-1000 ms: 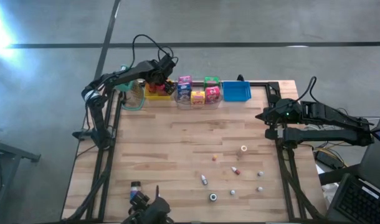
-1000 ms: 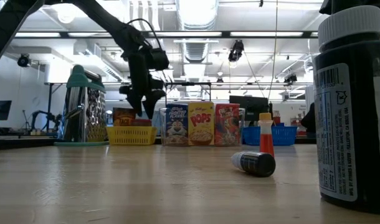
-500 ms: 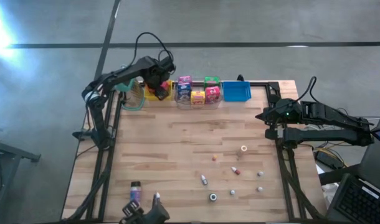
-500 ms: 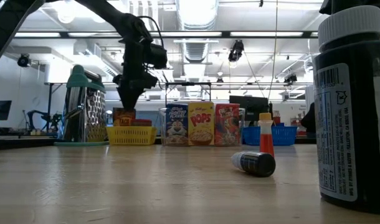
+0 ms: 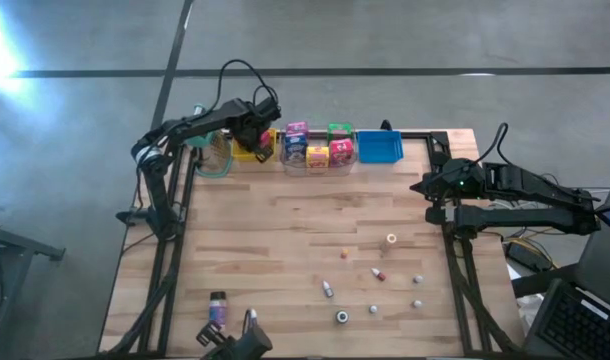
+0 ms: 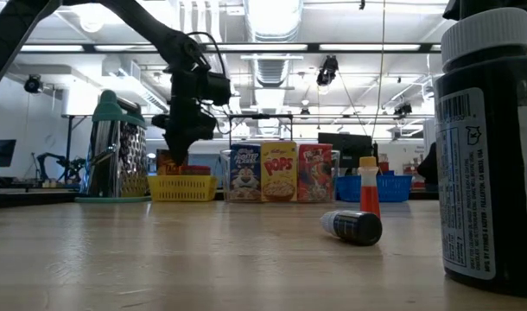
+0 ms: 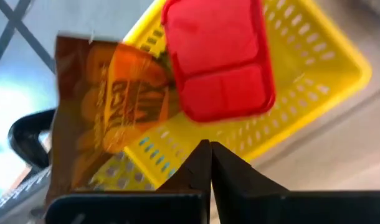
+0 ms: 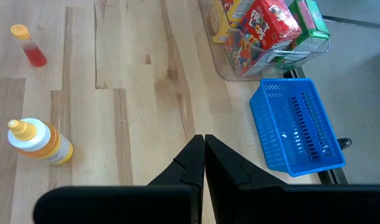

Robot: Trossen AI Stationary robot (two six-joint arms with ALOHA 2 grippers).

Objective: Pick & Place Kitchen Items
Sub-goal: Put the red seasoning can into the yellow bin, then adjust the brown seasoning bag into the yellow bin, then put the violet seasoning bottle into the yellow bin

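Note:
My left gripper (image 5: 253,133) hangs shut above the yellow bin (image 7: 314,68) at the table's far left, pointing steeply down, with nothing between its fingers (image 7: 199,163). In the bin lie a red block (image 7: 218,62) and an orange-brown box (image 7: 109,112) that leans on the bin's wall. My right gripper (image 8: 204,149) waits shut above the table's right edge. Small bottles (image 5: 328,289), a red bottle with an orange cap (image 5: 343,253) and a little jar (image 5: 390,240) lie scattered on the near right. A purple-labelled jar (image 5: 218,303) stands near the front left.
A clear bin (image 5: 318,148) with several mini cereal boxes and a blue bin (image 5: 378,147) stand in a row right of the yellow bin along the far edge. A metal grater (image 6: 118,151) with a green top stands left of the yellow bin. The table's middle is bare wood.
My left gripper has shut its fingers on nothing. It has shifted a little toward the table's left edge over the yellow bin and tipped further downward. The red block stays in the bin.

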